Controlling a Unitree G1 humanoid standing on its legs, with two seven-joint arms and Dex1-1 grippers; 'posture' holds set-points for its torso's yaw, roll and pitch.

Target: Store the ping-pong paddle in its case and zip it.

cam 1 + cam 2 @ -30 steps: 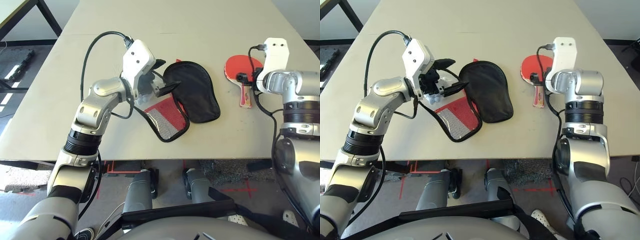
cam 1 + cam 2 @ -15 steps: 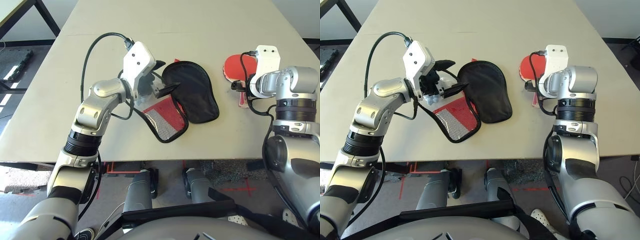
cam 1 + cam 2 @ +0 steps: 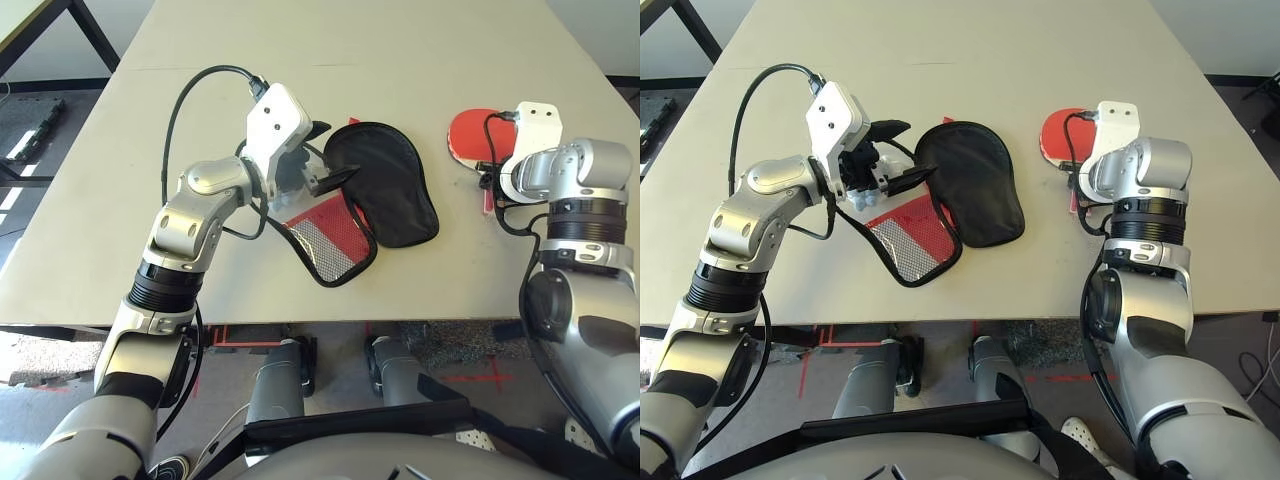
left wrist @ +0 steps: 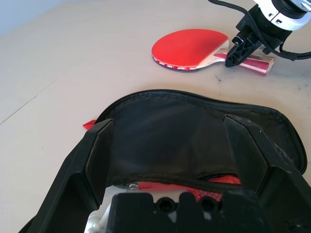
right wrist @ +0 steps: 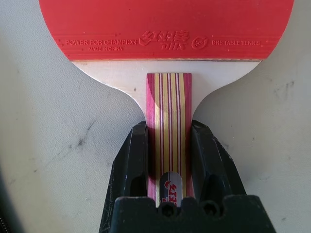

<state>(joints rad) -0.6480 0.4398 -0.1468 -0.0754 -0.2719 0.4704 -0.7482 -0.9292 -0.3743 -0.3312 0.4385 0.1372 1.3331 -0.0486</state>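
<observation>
Black fingers (image 5: 133, 160) of the right end effector (image 5: 169, 128) flank the paddle's striped handle (image 5: 169, 116), touching both sides.

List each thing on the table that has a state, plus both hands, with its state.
Paddle: lying flat on the table, red face up, not in the case.
Case: unzipped, lying open, black lining showing.
Left hand: open, over the case's edge.
Right hand: closed on the paddle's handle, one finger each side.
</observation>
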